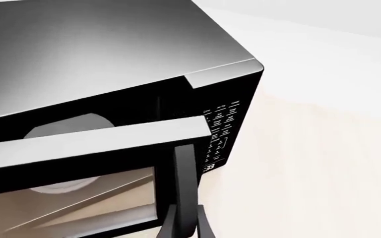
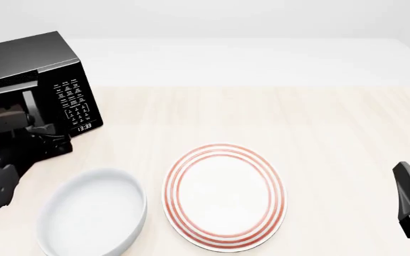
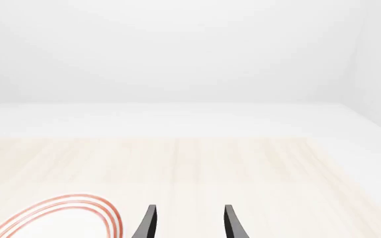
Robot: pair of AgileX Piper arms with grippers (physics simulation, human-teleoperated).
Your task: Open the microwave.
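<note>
The black microwave (image 2: pixel 38 61) stands at the table's far left, keypad panel (image 2: pixel 75 100) and clock facing right of the door. Its windowed door (image 1: pixel 91 148) is swung partly out, leaving a gap where the pale turntable (image 1: pixel 71 125) shows. My left gripper (image 1: pixel 185 225) is shut on the door's vertical black handle (image 1: pixel 182 173); in the front view the left arm (image 2: pixel 27 144) sits low against the door's front. My right gripper (image 3: pixel 189 222) is open and empty, near the table's right front edge (image 2: pixel 407 178), far from the microwave.
A white bowl (image 2: pixel 94 213) sits near the front left, just right of the left arm. A white plate with red rings (image 2: pixel 223 194) lies beside it at the front centre, its rim also in the right wrist view (image 3: pixel 78 206). Bare wooden table (image 2: pixel 298 117) stretches behind them.
</note>
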